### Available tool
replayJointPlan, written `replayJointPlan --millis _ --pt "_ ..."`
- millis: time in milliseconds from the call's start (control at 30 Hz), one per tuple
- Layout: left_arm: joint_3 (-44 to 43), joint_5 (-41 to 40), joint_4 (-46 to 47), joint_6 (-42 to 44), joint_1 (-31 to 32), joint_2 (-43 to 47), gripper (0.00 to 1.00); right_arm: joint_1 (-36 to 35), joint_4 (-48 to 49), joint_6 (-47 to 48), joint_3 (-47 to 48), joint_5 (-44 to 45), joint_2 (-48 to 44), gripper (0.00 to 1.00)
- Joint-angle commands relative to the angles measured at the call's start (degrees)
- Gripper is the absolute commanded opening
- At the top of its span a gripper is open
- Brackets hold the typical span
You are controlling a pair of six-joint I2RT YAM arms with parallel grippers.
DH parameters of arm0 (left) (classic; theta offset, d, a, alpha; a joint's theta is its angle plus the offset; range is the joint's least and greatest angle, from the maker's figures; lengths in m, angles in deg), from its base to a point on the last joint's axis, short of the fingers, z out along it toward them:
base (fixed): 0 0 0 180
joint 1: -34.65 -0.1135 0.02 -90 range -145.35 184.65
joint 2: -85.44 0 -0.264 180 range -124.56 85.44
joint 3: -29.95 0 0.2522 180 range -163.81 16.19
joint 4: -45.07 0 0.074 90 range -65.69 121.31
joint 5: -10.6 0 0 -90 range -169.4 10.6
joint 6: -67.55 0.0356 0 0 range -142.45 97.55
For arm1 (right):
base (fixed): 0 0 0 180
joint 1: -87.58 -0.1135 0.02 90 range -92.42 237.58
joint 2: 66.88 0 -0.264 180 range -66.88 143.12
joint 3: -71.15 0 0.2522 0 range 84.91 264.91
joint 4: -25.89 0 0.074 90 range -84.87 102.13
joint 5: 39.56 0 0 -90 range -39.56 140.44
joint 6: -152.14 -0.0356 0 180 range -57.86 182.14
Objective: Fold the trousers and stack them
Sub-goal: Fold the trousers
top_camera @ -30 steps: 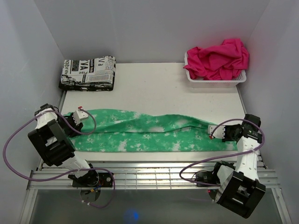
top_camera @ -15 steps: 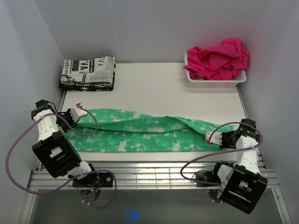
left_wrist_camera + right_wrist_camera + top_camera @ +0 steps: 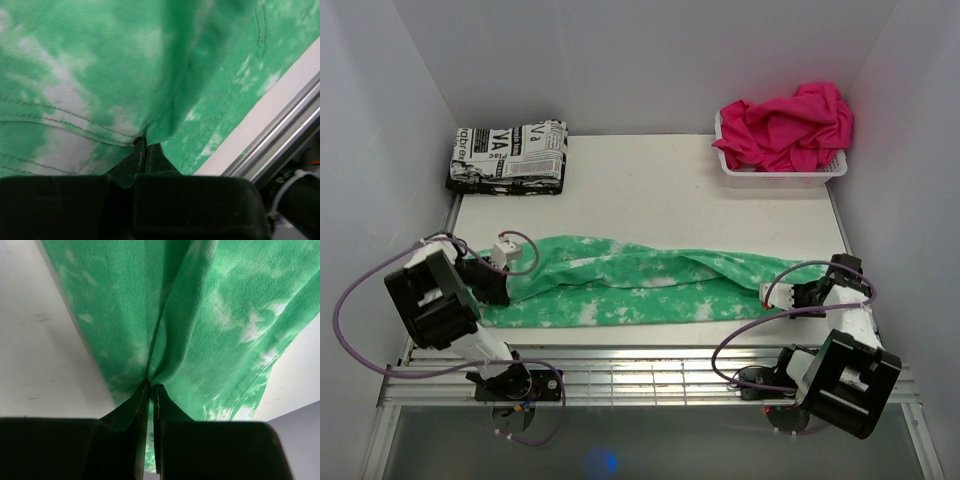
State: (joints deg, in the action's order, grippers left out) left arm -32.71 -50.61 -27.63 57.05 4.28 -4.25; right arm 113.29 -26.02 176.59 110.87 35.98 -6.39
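Item under task: trousers (image 3: 640, 285), mint green with white blotches, lying stretched lengthwise across the near part of the desk (image 3: 650, 190), one end at each arm.
Left gripper (image 3: 146, 148): closed on a pinch of the trousers' left end; the wrist view shows cloth bunched into the jaws beside a seam.
Right gripper (image 3: 150, 387): closed on the right end likewise, with a fold of cloth drawn up between the jaws.
Cloth condition: a long ridge of slack runs along the middle (not flat); the near edge lies close to the front rail.
Other items: folded black-and-white printed cloth (image 3: 508, 157) at the far left corner; pink cloth (image 3: 785, 125) heaped in a white basket (image 3: 780, 178) at the far right. Both are well apart from the trousers.
Done: trousers laid out as one long band, both ends gripped. Whether the legs lie one over the other cannot be confirmed.
Remaining, as judged: the end-to-end folds, then placing the bundle on a stack, probably the printed cloth.
Progress: early to middle.
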Motion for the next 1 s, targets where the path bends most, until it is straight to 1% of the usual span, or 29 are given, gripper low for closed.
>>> replayJointPlan --millis 0,33,67,100,133,167,200,300,400,467,567,600,733,800,967 --pt "-5.65 -3.14 16.83 -12.6 1.01 -17.23 0.0 -2.76 9.39 12.83 -2.41 4.52 9.98 0.08" --pt "-8.55 -2.52 18.06 -14.45 1.1 -19.19 0.0 -3.91 11.85 10.38 -1.1 4.79 12.17 0.08" --pt "-14.14 -2.26 18.42 -16.29 1.45 -20.95 0.0 -5.05 12.39 7.57 2.66 5.31 16.72 0.08" --pt "-17.07 -2.25 18.42 -19.18 1.72 -24.27 0.0 -6.97 12.49 1.53 5.22 5.32 18.77 0.08" --pt "-19.97 -1.73 17.81 -20.17 1.89 -25.61 0.0 -7.69 11.79 -1.31 8.12 5.32 21.05 0.08" --pt "-22.61 -0.94 17.2 -20.79 2.07 -26.49 0.0 -8.13 10.91 -3.86 14.41 4.62 24.64 0.08" --pt "-26.99 -0.15 16.41 -20.97 2.16 -27.28 0.0 -8.22 9.69 -7.45 17.61 4.18 26.07 0.08" --pt "-31.23 -0.32 15.7 -20.1 2.33 -26.77 0.0 -6.92 4.68 -9.6 27.27 3.56 29.07 0.08" --pt "-33.35 -3.65 14.99 -17.9 2.33 -26.5 0.0 -4.28 1.68 -6.71 32.64 0.84 28.55 0.08" --pt "-33.71 -4.62 13.94 -15.88 1.81 -26.24 0.0 -2.79 1.68 -4.69 34.07 0.57 28.11 0.08" --pt "-32.75 -3.05 13.94 -14.38 1.19 -23.7 0.0 -1.02 2.73 -2.66 36.27 -0.13 28.28 0.08" --pt "-32.4 -2.44 14.11 -14.2 1.19 -22.91 0.0 -0.76 4.38 -2.66 36.97 -0.22 28.37 0.08" --pt "-30.9 1.52 16.13 -15.69 1.19 -19.04 0.0 -0.23 9.93 -3.27 37.15 -2.93 28.37 0.08" --pt "-31.16 2.23 17.79 -17.45 1.19 -18.24 0.0 -0.31 10.99 -2.31 36.98 -3.38 28.11 0.08" --pt "-33.01 3.46 19.91 -18.51 0.23 -15.7 0.0 0.91 13.1 -1.95 36.97 -4.26 26.35 0.08"
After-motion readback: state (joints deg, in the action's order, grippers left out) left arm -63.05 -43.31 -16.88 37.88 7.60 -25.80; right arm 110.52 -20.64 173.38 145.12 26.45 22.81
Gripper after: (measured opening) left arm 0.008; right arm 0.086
